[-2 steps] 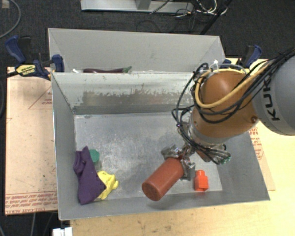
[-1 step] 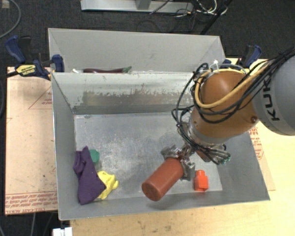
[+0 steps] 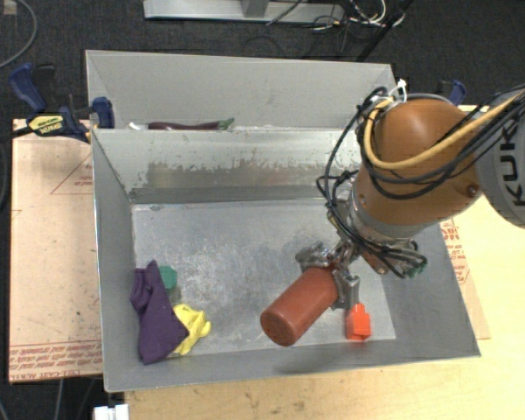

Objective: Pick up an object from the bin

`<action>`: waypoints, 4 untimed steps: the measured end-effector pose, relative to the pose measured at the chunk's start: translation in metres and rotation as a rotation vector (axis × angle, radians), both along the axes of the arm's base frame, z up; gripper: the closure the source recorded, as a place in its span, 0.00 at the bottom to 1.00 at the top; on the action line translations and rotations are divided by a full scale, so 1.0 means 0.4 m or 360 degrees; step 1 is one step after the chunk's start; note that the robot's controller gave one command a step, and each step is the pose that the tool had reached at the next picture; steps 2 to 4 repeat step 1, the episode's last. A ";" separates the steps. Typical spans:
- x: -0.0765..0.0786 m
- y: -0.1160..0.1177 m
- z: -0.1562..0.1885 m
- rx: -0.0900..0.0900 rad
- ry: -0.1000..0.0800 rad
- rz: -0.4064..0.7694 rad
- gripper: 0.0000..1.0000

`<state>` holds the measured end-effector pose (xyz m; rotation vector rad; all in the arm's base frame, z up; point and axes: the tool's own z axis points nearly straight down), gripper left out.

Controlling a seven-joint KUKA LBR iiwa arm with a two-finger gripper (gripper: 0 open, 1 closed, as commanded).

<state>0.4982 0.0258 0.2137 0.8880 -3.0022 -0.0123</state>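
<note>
The wrist wore a rounded brownish-orange cover (image 3: 416, 178), looped over with black cables (image 3: 334, 151) and one pale tan hose (image 3: 455, 138); the arm (image 3: 512, 182) behind was light grey with dark KU lettering, and the gripper (image 3: 331, 271) was grey metal

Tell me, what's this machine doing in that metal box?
A robot arm reaches into the grey bin from the right. Its hand is down at the upper end of a reddish-brown cylinder lying near the front right, a small orange block beside it. A purple cloth and a yellow piece lie together at the front left.
</note>
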 end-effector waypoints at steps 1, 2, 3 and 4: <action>0.011 -0.032 0.302 0.0003 -0.0015 0.0142 1.00; 0.011 -0.032 0.302 0.0003 -0.0015 0.0142 1.00; 0.011 -0.032 0.302 0.0003 -0.0015 0.0142 1.00; 0.011 -0.032 0.302 0.0003 -0.0015 0.0142 1.00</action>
